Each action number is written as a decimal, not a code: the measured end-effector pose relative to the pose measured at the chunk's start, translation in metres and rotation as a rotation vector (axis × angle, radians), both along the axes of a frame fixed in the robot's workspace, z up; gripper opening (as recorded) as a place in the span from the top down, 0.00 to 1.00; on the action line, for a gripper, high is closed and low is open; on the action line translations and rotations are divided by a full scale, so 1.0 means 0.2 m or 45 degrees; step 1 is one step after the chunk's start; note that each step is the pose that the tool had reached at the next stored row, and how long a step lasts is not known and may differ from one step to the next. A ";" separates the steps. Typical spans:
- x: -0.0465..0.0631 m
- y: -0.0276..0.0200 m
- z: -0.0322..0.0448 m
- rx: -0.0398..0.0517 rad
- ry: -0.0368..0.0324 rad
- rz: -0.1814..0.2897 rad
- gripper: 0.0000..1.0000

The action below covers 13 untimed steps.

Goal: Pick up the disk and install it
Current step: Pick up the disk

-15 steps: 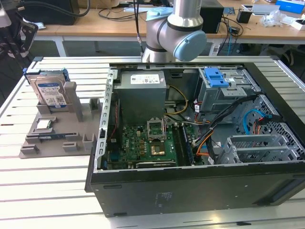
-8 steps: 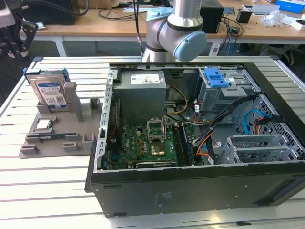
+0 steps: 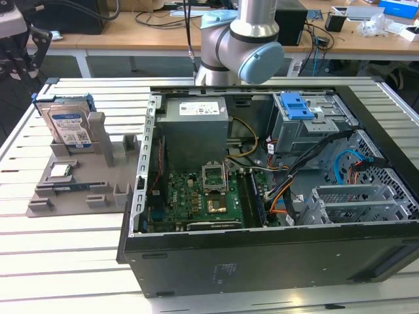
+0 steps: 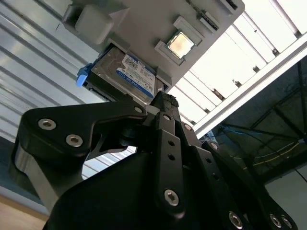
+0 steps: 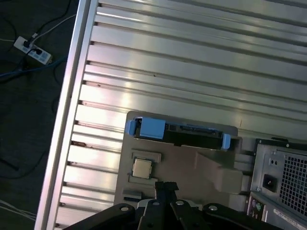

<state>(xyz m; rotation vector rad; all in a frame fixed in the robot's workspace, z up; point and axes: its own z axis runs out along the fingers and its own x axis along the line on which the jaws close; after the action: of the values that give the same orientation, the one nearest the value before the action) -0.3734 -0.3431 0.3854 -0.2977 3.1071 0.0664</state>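
Exterior view: shows the disk (image 3: 69, 124) standing on edge in a slot of the grey holder (image 3: 85, 167), close to the table's (image 3: 65, 261) far corner at the exterior view's left. Probably parked upright like that to leave its upper edge and blue carrier free for a pinch from above. Shows too the open computer case (image 3: 262, 196) lying on its side just beside the holder, cavity up, presumably to let parts go in from overhead, with the arm (image 3: 239, 39) rising behind it at the far edge.

Second wrist view: looks past the gripper (image 4: 163, 101) at the disk's label face and at a small square chip (image 4: 180, 44) seated flat in the same holder. Finds the gripper apart from the disk, with nothing in it.

First wrist view: looks down on the disk's top edge. Finds the gripper's finger ends pressed together and empty, hovering over the holder near the chip, not yet on the disk.
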 end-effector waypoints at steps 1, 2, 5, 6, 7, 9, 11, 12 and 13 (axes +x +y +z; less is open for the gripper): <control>0.00 0.000 0.000 0.000 0.0000 0.013 0.89; 0.00 0.000 0.000 0.000 0.0000 0.026 0.89; 0.00 0.000 0.000 0.000 -0.0001 0.087 0.89; 0.00 0.000 0.000 0.000 -0.0001 0.104 0.89; 0.00 0.000 0.000 0.000 0.0000 0.119 0.89; 0.00 0.000 0.000 0.000 0.0000 0.148 0.89; 0.00 0.000 0.000 0.000 0.0000 0.176 0.89; 0.00 0.000 0.000 0.000 0.0000 0.191 0.89; 0.00 0.000 0.000 0.000 0.0000 0.203 0.89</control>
<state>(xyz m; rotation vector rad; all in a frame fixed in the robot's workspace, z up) -0.3734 -0.3431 0.3854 -0.5447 3.0769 0.0687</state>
